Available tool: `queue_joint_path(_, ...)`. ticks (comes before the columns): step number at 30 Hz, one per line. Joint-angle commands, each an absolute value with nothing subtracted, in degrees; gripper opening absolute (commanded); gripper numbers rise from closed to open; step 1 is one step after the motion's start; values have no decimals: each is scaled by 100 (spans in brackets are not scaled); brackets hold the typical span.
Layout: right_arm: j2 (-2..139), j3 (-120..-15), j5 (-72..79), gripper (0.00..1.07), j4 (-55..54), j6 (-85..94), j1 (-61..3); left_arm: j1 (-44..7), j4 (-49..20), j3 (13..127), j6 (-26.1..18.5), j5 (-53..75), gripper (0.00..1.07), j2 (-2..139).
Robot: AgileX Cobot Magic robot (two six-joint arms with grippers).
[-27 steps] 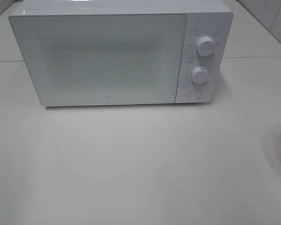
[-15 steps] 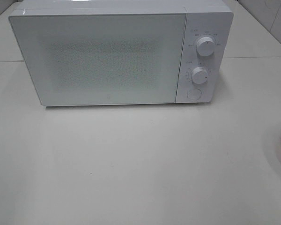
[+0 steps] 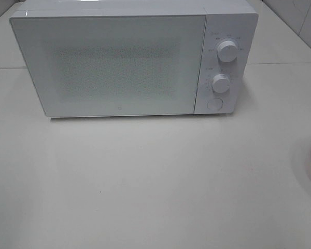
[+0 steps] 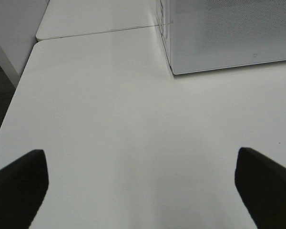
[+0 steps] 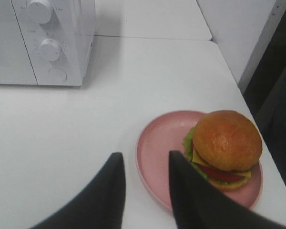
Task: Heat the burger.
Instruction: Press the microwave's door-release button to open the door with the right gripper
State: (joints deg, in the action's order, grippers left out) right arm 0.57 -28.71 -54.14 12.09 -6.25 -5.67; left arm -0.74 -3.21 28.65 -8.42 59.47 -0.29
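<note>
Since the right gripper (image 5: pixel 145 155) hangs part-spread, pinching nothing, at the near rim of the pink plate (image 5: pixel 155 143), it's the nearer arm. The burger (image 5: pixel 224 145) sits on the plate's outboard side, beyond the jaws, toward the table's (image 3: pixel 145 181) right edge. Round bun, no preferred axis. Left gripper (image 4: pixel 140 152) is spread wide, empty, well apart. Farther back: microwave (image 3: pixel 114 62), door shut.
</note>
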Motion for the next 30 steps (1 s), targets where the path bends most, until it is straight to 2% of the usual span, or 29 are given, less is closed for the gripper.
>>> queue_joint_path(1, 413, -3002, -4354, 8, 1220, -355, -544, -109, -332, 2853, -819, 5930, 101, -120)
queue_joint_path(2, 533, -3002, -4085, 0, 1215, -355, -544, -109, -332, 2853, -819, 5930, 101, -120)
queue_joint_path(15, 2498, -3002, -1369, 0, 1226, -424, -544, -109, -332, 2853, -819, 5930, 101, -120)
queue_joint_path(17, 3123, -2750, -372, 0, 1220, -424, -544, -109, -332, 2853, -819, 5930, 101, -120)
queue_joint_path(19, 3295, -2630, 0, 0, 1220, -424, -544, -109, -332, 2853, -819, 5930, 101, -120)
queue_joint_path(20, 3610, -2406, 751, 0, 1220, -424, -544, -109, -332, 2853, -819, 5930, 101, -120)
queue_joint_path(30, 5122, -1919, 2716, 0, 1220, -579, -544, -109, -332, 2853, -819, 5930, 101, -120)
